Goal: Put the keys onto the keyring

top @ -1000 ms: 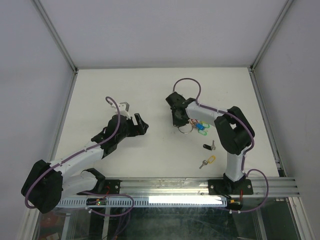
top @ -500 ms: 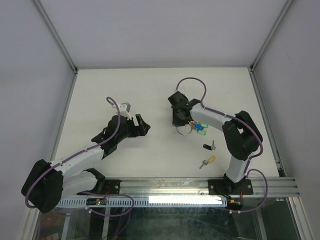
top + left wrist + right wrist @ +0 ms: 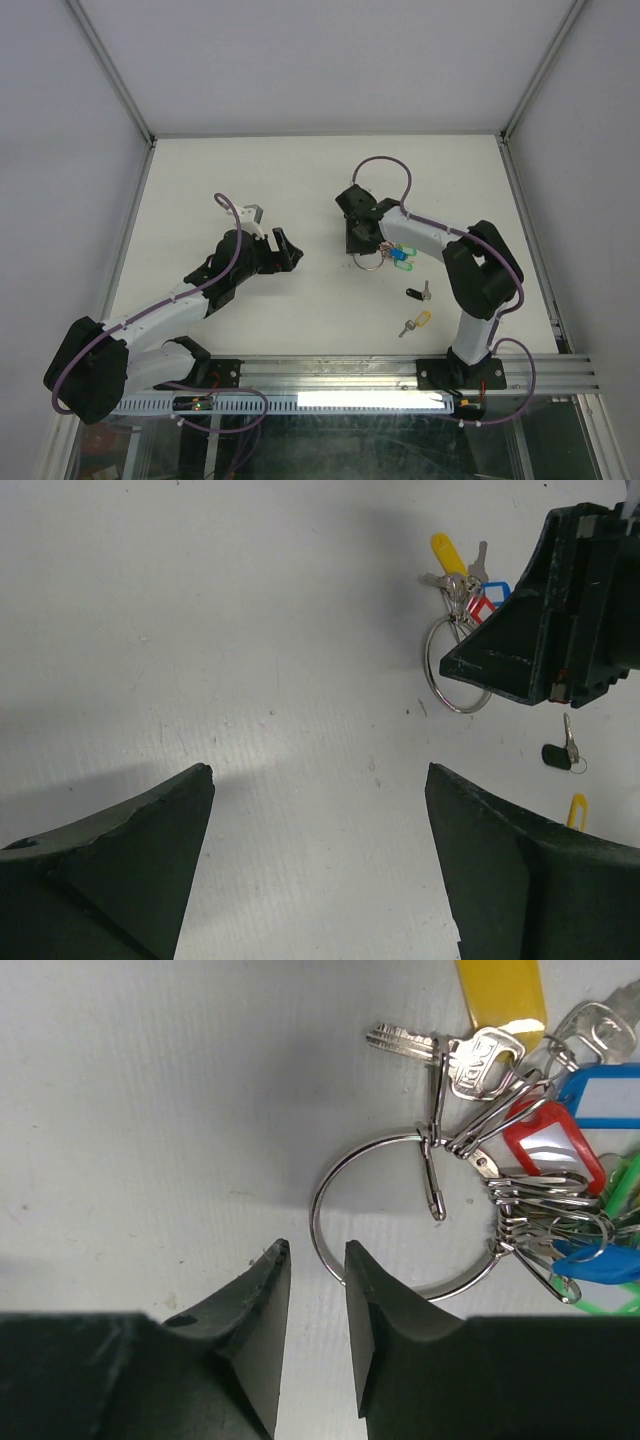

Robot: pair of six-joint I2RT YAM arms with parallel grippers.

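- The right end effector [image 3: 315, 1250], clenched a moment ago, has parted its black fingers slightly; the thin silver wire keyring [image 3: 313, 1218] lies released on the matte white bench [image 3: 200, 180], one arc in the gap between the tips.
- This is probably a regrasp; a black-headed key [image 3: 418, 293] and a yellow-headed key [image 3: 413, 322] lie loose, nearward of the keyring.
- Bright metal keys with glossy plastic tags [image 3: 540, 1210] crowd the keyring's right side.
- The left end effector [image 3: 318, 772] hangs wide open and empty, left of the keyring.
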